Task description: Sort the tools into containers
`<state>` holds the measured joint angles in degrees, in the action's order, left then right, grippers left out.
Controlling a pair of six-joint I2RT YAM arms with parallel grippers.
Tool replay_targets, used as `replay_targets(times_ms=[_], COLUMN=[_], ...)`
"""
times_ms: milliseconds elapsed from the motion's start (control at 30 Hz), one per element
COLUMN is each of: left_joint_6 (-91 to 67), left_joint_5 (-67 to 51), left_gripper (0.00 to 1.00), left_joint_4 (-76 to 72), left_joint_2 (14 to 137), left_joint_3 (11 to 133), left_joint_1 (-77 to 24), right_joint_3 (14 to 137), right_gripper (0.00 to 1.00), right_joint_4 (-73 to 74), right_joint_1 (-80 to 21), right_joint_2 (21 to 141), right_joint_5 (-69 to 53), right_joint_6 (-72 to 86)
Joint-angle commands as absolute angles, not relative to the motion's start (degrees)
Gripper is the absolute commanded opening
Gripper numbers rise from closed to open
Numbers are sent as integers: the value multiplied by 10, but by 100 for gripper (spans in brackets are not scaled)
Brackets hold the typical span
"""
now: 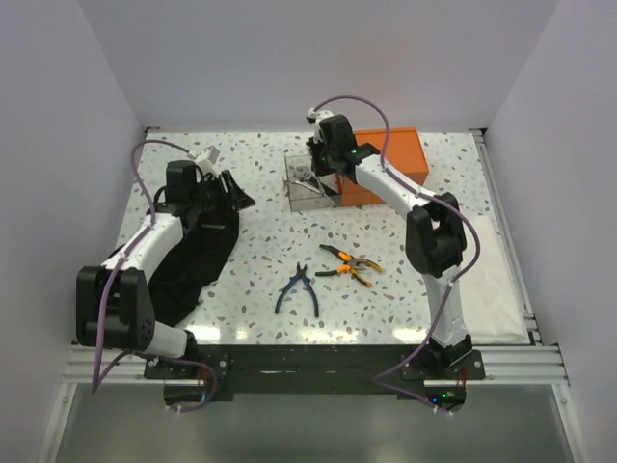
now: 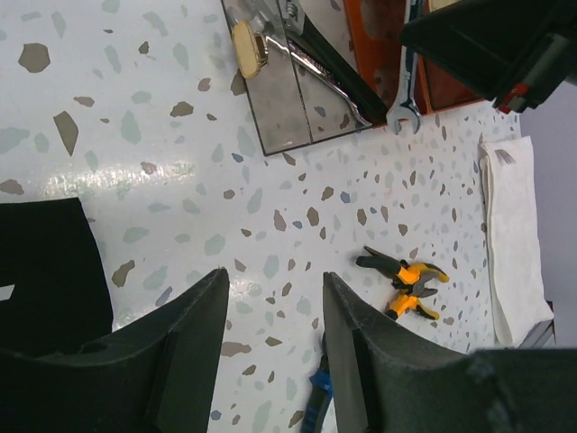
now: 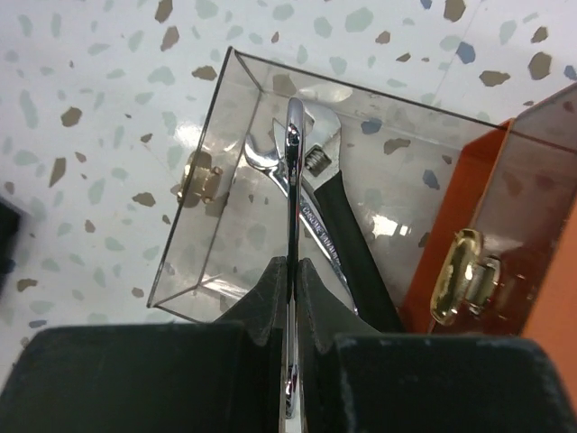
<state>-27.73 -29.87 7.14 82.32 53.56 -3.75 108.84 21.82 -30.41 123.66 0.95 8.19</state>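
Tabletop [image 1: 260, 253], right tool [image 3: 293, 269] clamping spanner [image 3: 294, 189] over clear box [image 3: 203, 248], orange box [image 1: 405, 154] adjacent, left tool [image 2: 273, 281] spread, empty

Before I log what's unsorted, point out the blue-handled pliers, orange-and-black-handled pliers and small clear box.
Blue-handled pliers [image 1: 300, 283]: top external view, pivot.
Orange-and-black-handled pliers [image 1: 355, 263]: top external view, orange handle.
Small clear box [image 1: 310, 201]: top external view, near wall.

The top camera is looking down from above and behind the arm bases [image 1: 448, 352], taking in the whole table [image 1: 270, 241]. The left wrist camera is looking past its end effector [image 2: 270, 302], from some height, across the table, catching the clear box [image 2: 270, 117] and orange pliers [image 2: 403, 278]. The right wrist camera is pointing down, close, into that same clear box, which all three views are sharing.
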Motion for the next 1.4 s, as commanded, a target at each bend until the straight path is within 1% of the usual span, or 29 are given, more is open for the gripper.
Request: replay_targets(times_ms=[0, 133, 167, 200, 300, 400, 467, 533, 567, 600, 633, 667, 700, 833, 933, 1133, 1300, 1367], left_joint_6=[-260, -258, -257, -254, -255, -262, -261, -257, -255, -255, -255, -255, -253, -251, -254, -275, -301, -311], left_joint_5=[-330, -333, -334, -336, -336, -340, -333, -320, -312, -304, -301, -299, -295, -296, -308, -326, -335, -337], left_gripper=[49, 47, 47, 47, 47, 47, 46, 39, 26, 18, 13, 5, 1, 0, 0, 0, 0, 0], left_joint_4=[34, 36, 36, 36, 37, 33, 33, 35, 42, 45, 42, 43, 49, 52, 46, 22, -9, -18], left_joint_2=[862, 911, 918, 923, 951, 991, 1024, 1054, 1063, 1072, 1087, 1094, 1103, 1152, 1177, 1218, 1244, 1254], left_joint_3=[570, 609, 621, 628, 650, 679, 705, 722, 739, 746, 751, 763, 771, 806, 829, 859, 881, 896], left_joint_1=[-40, -51, -58, -61, -76, -94, -108, -115, -119, -120, -120, -120, -121, -127, -138, -171, -212, -227], right_joint_3=[1122, 1121, 1123, 1128, 1129, 1124, 1133, 1129, 1121, 1114, 1103, 1100, 1100, 1105, 1091, 1046, 1004, 974], right_gripper=[0, 0, 7, 26, 46, 50, 50, 48, 45, 30, 18, 7, 0, 0, 0, 0, 0, 0], right_joint_4=[182, 175, 178, 185, 197, 202, 206, 194, 166, 154, 143, 130, 128, 139, 135, 154, 182, 187], right_joint_1=[-313, -315, -316, -315, -315, -315, -311, -307, -296, -287, -268, -258, -245, -180, -159, -149, -147, -148], right_joint_2=[1240, 1256, 1258, 1260, 1239, 1203, 1184, 1151, 1141, 1122, 1117, 1114, 1115, 1139, 1151, 1171, 1169, 1165], right_joint_5=[6, 8, 2, 2, 2, 6, 9, 23, 32, 65, 79, 91, 97, 113, 114, 78, 10, 2], right_joint_6=[30, -17, -35, -43, -49, -61, -63, -66, -65, -58, -51, -46, -47, -42, -59, -78, -55, -41])
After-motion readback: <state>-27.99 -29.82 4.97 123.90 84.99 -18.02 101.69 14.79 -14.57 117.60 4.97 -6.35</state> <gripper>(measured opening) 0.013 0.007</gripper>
